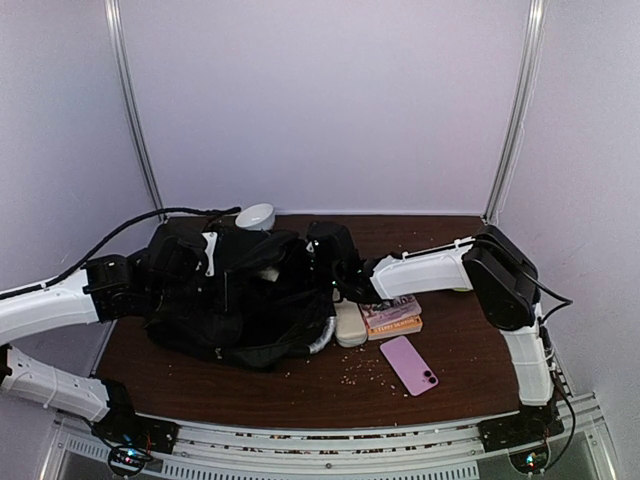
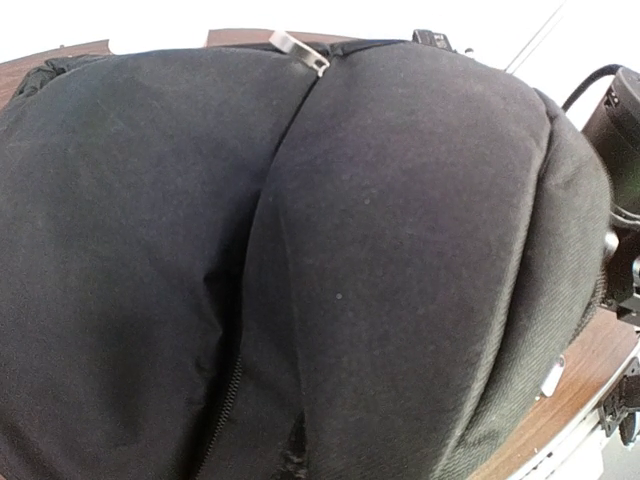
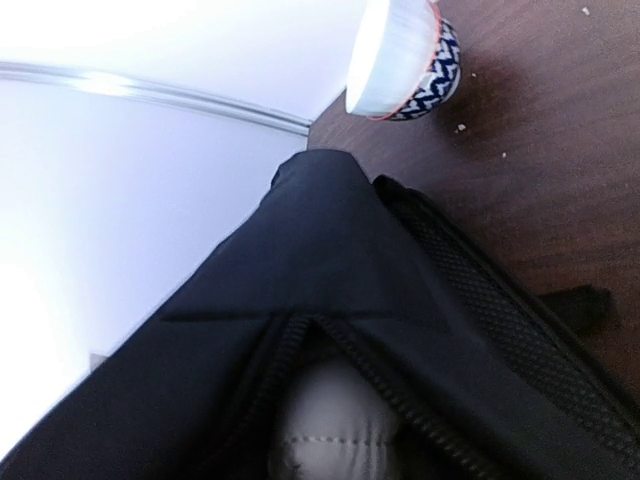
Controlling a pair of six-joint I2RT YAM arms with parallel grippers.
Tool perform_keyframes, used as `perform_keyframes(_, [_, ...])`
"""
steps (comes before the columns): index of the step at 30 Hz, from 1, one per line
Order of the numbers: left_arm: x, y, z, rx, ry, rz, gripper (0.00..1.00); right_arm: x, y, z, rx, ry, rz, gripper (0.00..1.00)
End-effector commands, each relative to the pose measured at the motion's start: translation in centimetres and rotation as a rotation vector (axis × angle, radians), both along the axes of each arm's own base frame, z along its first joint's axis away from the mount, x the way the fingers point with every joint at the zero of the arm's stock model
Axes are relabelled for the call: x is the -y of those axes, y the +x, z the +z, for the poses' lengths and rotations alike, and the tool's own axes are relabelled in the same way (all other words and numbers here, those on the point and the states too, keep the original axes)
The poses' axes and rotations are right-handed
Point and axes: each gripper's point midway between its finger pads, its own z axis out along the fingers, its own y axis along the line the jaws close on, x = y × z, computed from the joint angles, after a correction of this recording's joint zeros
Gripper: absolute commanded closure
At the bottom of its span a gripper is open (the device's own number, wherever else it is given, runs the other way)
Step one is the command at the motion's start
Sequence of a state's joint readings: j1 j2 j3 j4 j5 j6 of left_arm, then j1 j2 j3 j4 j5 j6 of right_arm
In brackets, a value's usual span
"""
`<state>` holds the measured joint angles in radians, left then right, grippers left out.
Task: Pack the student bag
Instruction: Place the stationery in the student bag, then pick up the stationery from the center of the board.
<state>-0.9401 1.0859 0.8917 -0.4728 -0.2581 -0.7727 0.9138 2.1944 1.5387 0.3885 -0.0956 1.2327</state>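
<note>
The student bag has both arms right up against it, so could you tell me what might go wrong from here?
1. The student bag is soft and slumped, and its zipper opening gapes only narrowly in the right wrist view, so items could snag there.
2. The bowl sits just behind the bag; pushing the bag might knock it.
3. The pink phone and books lie close by the right arm and could be swept aside.
</note>
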Motion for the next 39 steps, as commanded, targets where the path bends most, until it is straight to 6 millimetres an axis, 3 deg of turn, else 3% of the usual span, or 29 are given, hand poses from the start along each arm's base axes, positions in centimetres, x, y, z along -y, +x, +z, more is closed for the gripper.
perform_keyframes(1, [1.2, -0.1, 3.9, 0.079, -0.140, -0.009, 1.00, 1.2, 1.6, 0.6, 0.009, -0.012, -0.035, 0.44])
perform_keyframes(3, [0.4, 0.3, 3.4, 0.075, -0.113, 0.036, 1.00, 1.6, 0.8, 0.8, 0.008, -0.036, -0.009, 0.33])
perform_keyframes(7, [-0.7, 1.0, 2.7, 0.067, -0.069, 0.115, 1.00, 2.7, -1.0, 1.3, -0.001, -0.067, 0.033, 0.25])
perform_keyframes(17, [-1.8, 2.9, 1.2, 0.027, -0.020, 0.216, 1.00, 5.5, -4.5, 2.9, -0.004, -0.164, 0.120, 0.23])
perform_keyframes(23, [-3.9, 3.5, 1.1, 0.032, 0.036, 0.278, 1.00, 9.1, -6.4, 4.6, 0.081, -0.327, 0.140, 0.24])
perform_keyframes(27, [-5.8, 3.8, 0.5, 0.022, 0.067, 0.315, 1.00, 14.5, -7.7, 3.6, 0.145, -0.539, 0.088, 0.27])
perform_keyframes(31, [-7.4, 3.3, -0.6, 0.012, 0.088, 0.349, 1.00, 18.7, -9.7, 0.1, 0.131, -0.674, 0.075, 0.28])
perform_keyframes(34, [-8.5, 2.8, -2.0, -0.010, 0.105, 0.370, 1.00, 19.1, -11.4, -2.4, 0.111, -0.731, 0.128, 0.28])
perform_keyframes(39, [-9.5, 2.0, -2.6, -0.016, 0.091, 0.384, 1.00, 17.5, -12.7, -5.0, 0.102, -0.815, 0.199, 0.25])
